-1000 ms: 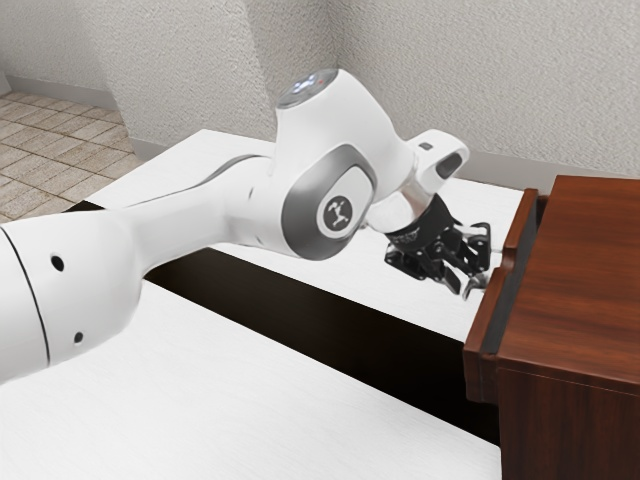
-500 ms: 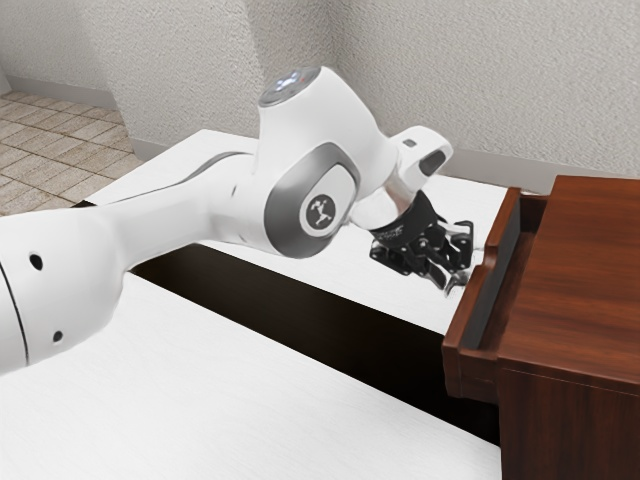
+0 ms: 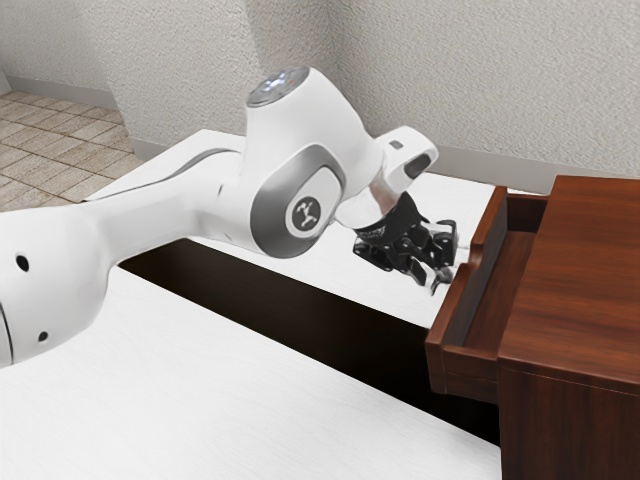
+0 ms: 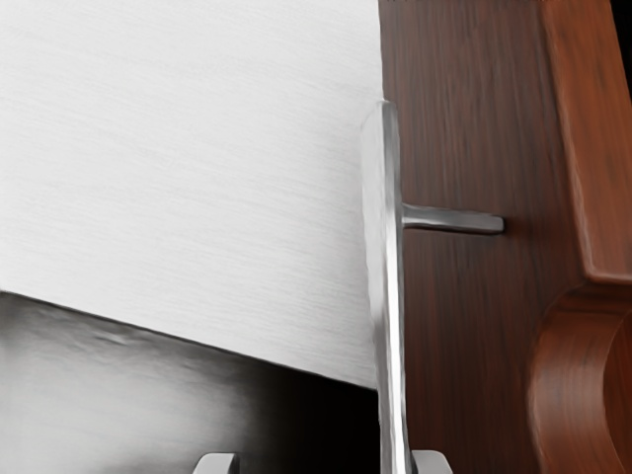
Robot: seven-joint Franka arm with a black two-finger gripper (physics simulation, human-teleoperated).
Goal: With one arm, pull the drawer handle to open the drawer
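Note:
The dark wooden drawer (image 3: 470, 315) sticks out of the cabinet (image 3: 585, 290) toward the exterior view's left, partly open. My black gripper (image 3: 446, 262) is at the drawer's front panel, fingers spread. In the wrist view the silver handle bar (image 4: 387, 296) stands off the drawer front (image 4: 464, 128) on a short post (image 4: 452, 220). The bar runs between my fingertips (image 4: 431, 460), close against one finger and well apart from the other. The gripper (image 4: 323, 462) is open, hooked around the handle.
The white table (image 3: 250, 400) lies below my arm, with a dark gap (image 3: 330, 320) running across it toward the cabinet. A grey textured wall (image 3: 500, 70) stands behind. Tiled floor (image 3: 50, 140) shows at the far left.
My gripper has moved toward the exterior view's left, and the drawer has slid out with it, from nearly shut to clearly open with its inside showing.

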